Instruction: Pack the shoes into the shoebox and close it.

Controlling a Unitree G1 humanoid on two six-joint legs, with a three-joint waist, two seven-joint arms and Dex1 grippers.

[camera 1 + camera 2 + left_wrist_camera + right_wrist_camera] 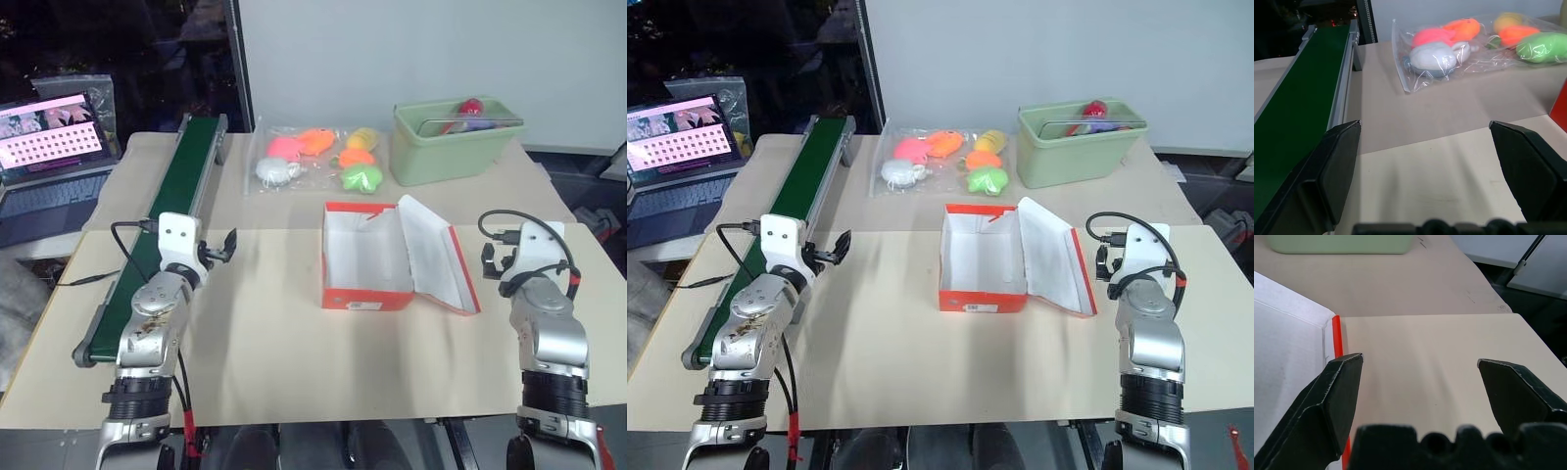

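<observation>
The orange-red shoebox stands open in the middle of the table. Its white inside is empty, and its lid lies back to the right. The shoes are out of view. My left gripper hovers open beside the green belt, well to the left of the box, with nothing between its fingers. My right gripper is open just right of the lid. In the right wrist view, the lid's orange edge lies beside one finger.
A green conveyor belt runs along the table's left side. At the back lie a clear bag of bright soft toys and a pale green tub. A laptop sits off the table to the far left.
</observation>
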